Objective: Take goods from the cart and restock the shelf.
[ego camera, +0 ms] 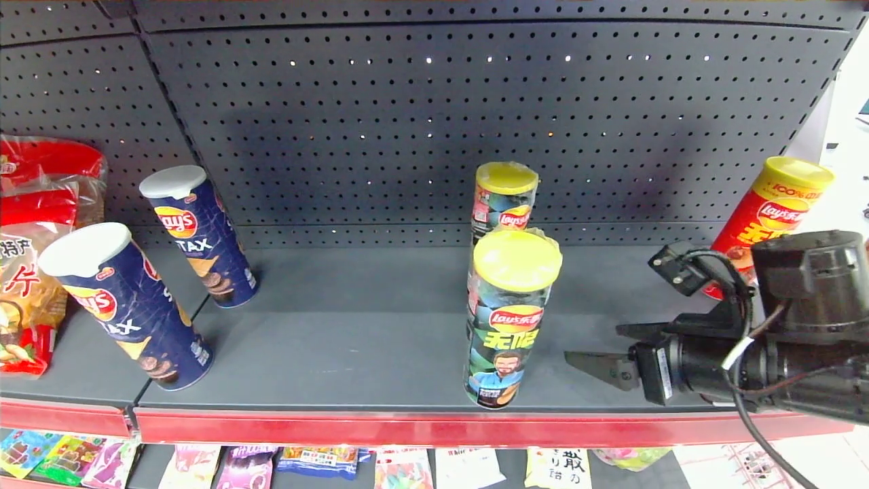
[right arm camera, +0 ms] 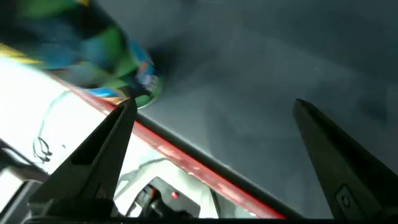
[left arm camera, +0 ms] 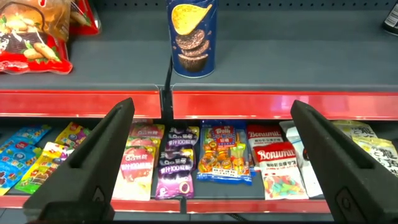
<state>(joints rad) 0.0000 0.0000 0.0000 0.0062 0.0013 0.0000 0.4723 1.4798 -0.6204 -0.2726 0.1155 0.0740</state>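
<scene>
Grey shelf [ego camera: 353, 326] bearing two blue cans [ego camera: 129, 305], two green cans [ego camera: 509, 319], a red can [ego camera: 774, 210], snack bags [ego camera: 27, 272].

We see a dark grey shelf [ego camera: 353, 333] with a red front lip and a perforated back panel. Near its front edge stands the front yellow-lidded can [ego camera: 510, 326], upright, wrapped in blue-green cartoon print. The rear yellow-lidded can [ego camera: 504, 200] of the same kind stands just behind it, close to the back panel. At the right end we find a red chip can [ego camera: 774, 210] with a yellow lid. Toward the left, the front blue can [ego camera: 129, 305] and the rear blue can [ego camera: 200, 234], both white-lidded, stand upright and apart.
</scene>
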